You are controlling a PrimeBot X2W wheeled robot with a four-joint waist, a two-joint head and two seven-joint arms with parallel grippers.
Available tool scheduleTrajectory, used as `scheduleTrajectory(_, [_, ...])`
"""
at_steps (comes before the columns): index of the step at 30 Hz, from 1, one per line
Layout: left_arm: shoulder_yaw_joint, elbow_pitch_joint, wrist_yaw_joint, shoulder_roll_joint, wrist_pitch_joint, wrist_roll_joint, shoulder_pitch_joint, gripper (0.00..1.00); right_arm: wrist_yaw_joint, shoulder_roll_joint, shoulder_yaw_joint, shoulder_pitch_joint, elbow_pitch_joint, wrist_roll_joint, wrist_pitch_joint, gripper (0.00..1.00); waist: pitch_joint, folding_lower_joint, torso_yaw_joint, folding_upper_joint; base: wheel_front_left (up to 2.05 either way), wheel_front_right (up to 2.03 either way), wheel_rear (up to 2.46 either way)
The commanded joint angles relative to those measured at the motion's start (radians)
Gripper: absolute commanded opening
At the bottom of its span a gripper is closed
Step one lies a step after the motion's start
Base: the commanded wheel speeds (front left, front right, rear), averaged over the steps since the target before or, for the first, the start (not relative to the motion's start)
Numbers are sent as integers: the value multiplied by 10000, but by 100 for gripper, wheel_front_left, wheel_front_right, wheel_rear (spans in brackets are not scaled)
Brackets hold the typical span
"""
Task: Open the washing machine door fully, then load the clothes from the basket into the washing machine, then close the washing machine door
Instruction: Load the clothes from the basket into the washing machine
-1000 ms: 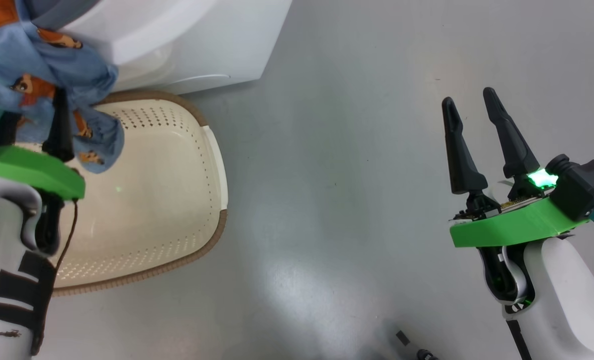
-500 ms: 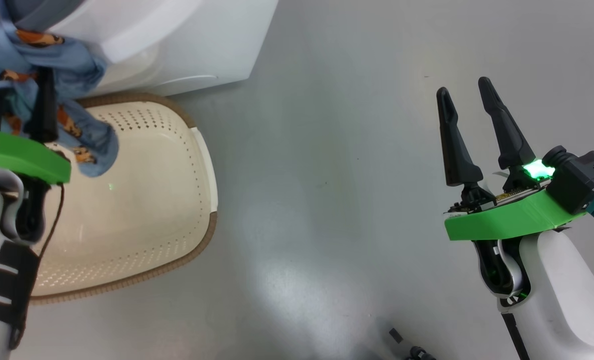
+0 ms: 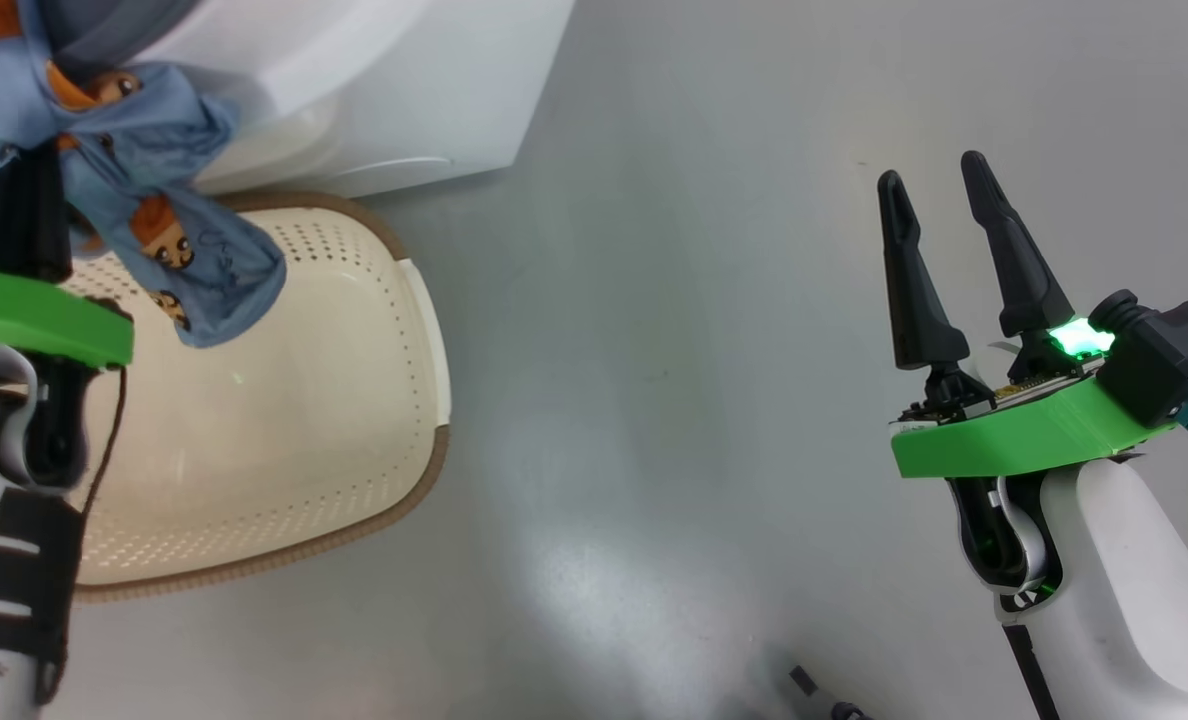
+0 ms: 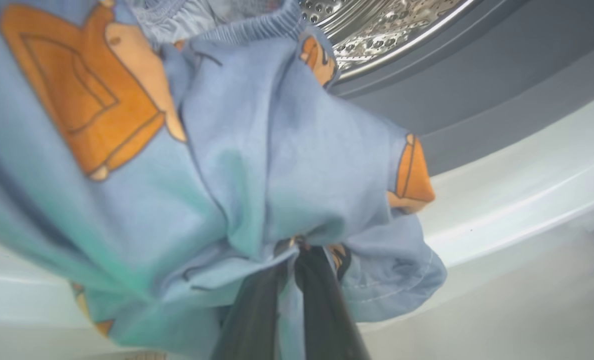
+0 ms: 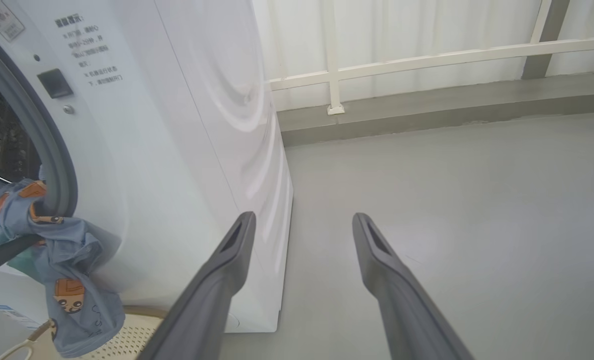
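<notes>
Clamping clothes [image 4: 277, 175], your left gripper [image 4: 293, 250] holds them at washing machine [image 5: 177, 125] mouth, dangling over basket [image 3: 354, 400] at machine's foot; your right gripper [image 3: 932, 172] gapes, right of machine.

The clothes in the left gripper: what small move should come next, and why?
Probably push the left gripper forward, deeper toward the drum, before opening. It is shut on the clothes near the gasket, the drum lies just beyond, and a fold hangs down outside over the basket.
</notes>
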Motion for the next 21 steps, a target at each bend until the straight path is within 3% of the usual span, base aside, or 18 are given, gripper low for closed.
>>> scheduleTrajectory(1, [571, -521, 6, 459, -153, 181, 35, 0, 44, 33, 82, 234, -248, -4, -78, 100, -51, 0, 99, 0, 0, 0, 0])
scheduleTrajectory(8, [1874, -1891, 6, 150, -153, 1037, 411, 0, 44, 61, 29, 218, -252, -5, -78, 100, -115, 0, 295, 0, 0, 0, 0])
scheduleTrajectory(14, [2376, -2560, 6, 66, -153, 1746, 63, 0, 44, 86, 32, 207, -237, 7, -78, 100, -134, 0, 365, 0, 0, 0, 0])
scheduleTrajectory(21, [2418, -2077, 6, 308, -153, 2535, -1000, 0, 44, 169, 161, 169, -191, 80, -78, 100, -151, 0, 210, 0, 0, 0, 0])
